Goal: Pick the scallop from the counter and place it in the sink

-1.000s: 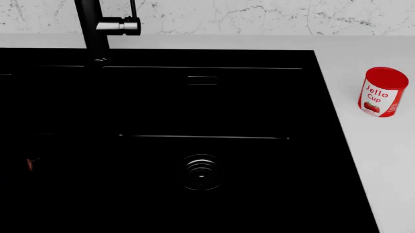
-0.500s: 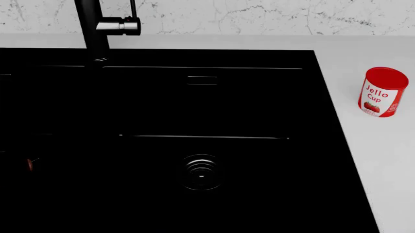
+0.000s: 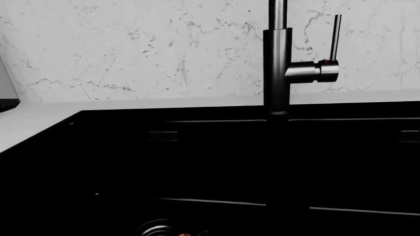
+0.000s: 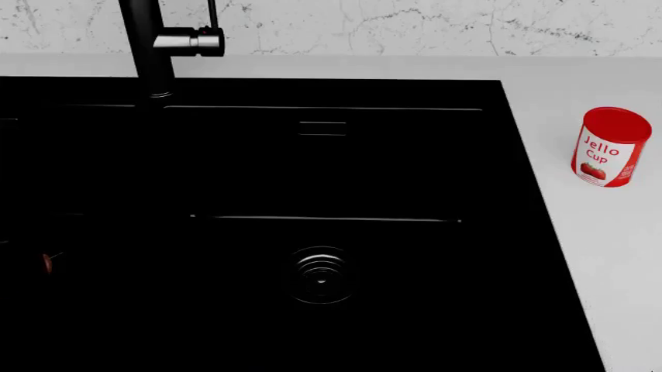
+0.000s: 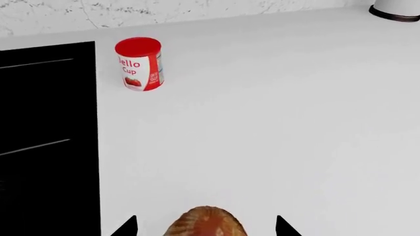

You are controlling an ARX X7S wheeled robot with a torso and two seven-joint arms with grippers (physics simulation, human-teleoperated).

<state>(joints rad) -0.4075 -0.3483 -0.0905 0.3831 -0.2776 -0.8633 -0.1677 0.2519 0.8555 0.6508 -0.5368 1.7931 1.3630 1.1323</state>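
The scallop (image 5: 204, 222), a tan to orange-brown ribbed shell, lies on the white counter (image 5: 276, 123) in the right wrist view. My right gripper (image 5: 205, 232) is open, with one black fingertip (image 5: 129, 227) on each side of the shell and a gap to it on both sides. The black sink (image 4: 310, 194) fills the head view, with its ringed drain (image 4: 321, 275) and black tap (image 4: 150, 46). The scallop and both grippers are out of the head view. In the left wrist view the sink (image 3: 217, 162) and tap (image 3: 278, 69) show, but my left jaws are lost against the black basin.
A red and white jello cup (image 4: 610, 147) stands on the counter right of the sink; it also shows in the right wrist view (image 5: 139, 64), beyond the scallop. A white object with a dark base (image 5: 397, 9) stands far back. A marble wall (image 4: 414, 27) runs behind.
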